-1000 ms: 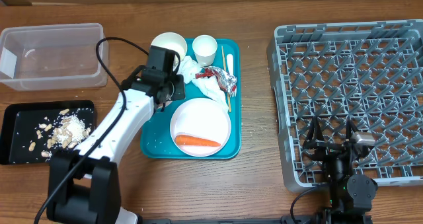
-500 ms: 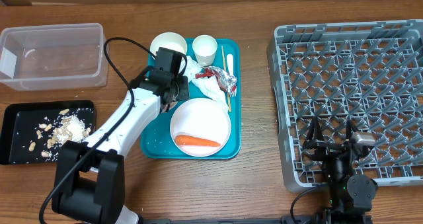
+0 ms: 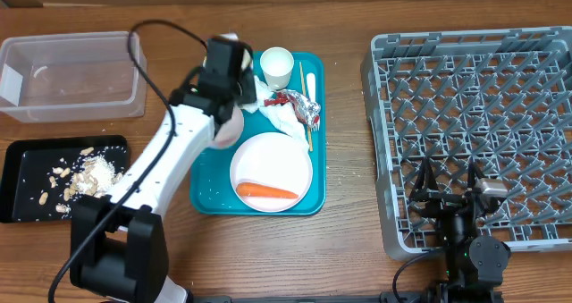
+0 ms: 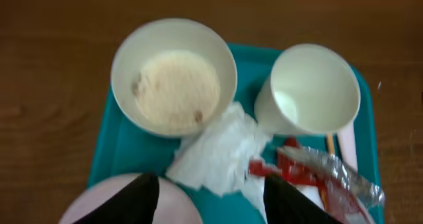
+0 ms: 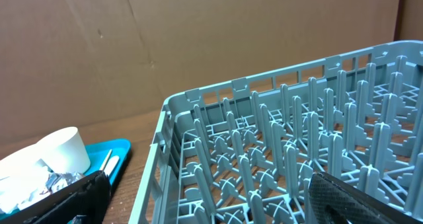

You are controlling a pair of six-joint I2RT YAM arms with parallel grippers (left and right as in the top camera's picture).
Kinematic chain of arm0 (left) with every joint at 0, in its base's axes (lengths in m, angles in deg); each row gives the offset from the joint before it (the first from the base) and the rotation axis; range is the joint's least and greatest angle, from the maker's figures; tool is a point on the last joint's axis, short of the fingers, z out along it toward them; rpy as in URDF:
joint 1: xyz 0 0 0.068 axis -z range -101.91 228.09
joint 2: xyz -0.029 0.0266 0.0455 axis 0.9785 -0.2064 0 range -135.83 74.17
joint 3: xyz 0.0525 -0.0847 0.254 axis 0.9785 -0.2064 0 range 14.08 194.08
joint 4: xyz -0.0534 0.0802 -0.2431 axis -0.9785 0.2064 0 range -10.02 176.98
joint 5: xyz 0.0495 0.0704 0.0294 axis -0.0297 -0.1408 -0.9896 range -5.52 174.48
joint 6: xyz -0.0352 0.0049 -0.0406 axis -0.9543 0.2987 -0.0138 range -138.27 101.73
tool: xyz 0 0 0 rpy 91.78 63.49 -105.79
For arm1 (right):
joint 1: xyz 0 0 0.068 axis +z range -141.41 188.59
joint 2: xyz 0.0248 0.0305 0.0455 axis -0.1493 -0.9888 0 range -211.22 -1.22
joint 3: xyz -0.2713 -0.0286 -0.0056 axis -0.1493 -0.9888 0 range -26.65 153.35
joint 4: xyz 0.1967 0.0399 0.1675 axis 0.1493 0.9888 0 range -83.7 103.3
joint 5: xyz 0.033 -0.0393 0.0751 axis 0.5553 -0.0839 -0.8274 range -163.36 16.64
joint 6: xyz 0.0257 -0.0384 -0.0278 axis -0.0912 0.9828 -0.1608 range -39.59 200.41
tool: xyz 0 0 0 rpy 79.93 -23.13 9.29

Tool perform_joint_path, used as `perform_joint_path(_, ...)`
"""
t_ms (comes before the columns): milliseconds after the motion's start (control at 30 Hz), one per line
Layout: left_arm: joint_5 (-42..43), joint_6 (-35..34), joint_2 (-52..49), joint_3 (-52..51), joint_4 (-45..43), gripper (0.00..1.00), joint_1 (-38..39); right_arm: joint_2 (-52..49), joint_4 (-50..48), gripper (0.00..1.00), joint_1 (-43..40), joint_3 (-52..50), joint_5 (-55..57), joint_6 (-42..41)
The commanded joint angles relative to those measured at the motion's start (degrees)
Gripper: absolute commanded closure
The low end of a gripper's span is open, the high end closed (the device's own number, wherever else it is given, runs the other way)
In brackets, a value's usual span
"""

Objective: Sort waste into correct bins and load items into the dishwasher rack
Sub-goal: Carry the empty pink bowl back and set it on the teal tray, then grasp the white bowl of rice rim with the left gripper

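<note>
The left gripper (image 4: 211,199) hovers over the far end of the flat teal serving tray (image 3: 210,194), its jaws partly apart and holding nothing; a crumpled white napkin (image 4: 215,154) lies on the tray below the gap. At the tray's far left corner sits a small white bowl (image 4: 173,85) with beige crumbs in it. A small white cup (image 4: 310,92) stands beside the bowl, and a red-and-silver wrapper (image 4: 317,174) lies just right of the napkin. Thin light wooden chopsticks (image 3: 309,115) lie along the tray's right edge. A white round plate (image 3: 271,160) at the tray's near end carries an orange carrot (image 3: 265,192).

The clear plastic rectangular tub (image 3: 71,75) and the black rectangular tray (image 3: 22,173) holding beige scraps (image 3: 85,178) sit on the wooden table (image 3: 349,249), left of the teal tray. The large grey plastic grid rack (image 3: 483,88) stands to its right; over the rack's near side the right gripper (image 5: 205,194) hangs, jaws spread wide and empty.
</note>
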Motion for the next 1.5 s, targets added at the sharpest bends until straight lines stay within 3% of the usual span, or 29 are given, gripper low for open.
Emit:
perform_joint_path(0,-1.0,1.7,-0.6,1.0,-2.3,0.44,-3.6,0.5,-0.5,0.00,-0.1,-0.6,0.4,-0.2)
perform_joint_path(267,6.4,4.2,-2.9,1.0,-8.7,0.41,-5.1,0.5,-0.5,0.00,-0.1,-0.6,0.4,-0.2)
perform_joint_path(600,6.7,11.3,-8.0,1.1,-10.4,0.31,-2.4,0.5,-0.5,0.00,-0.1,-0.6,0.4,-0.2)
perform_joint_path(1133,2.4,23.3,-15.3,1.3,-14.0,0.39,-1.6,0.5,-0.5,0.00,-0.1,-0.6,0.4,-0.2)
perform_joint_path(1467,2.4,23.7,-16.7,1.3,-17.8,0.44,-1.6,0.5,-0.5,0.00,-0.1,-0.6,0.4,-0.2)
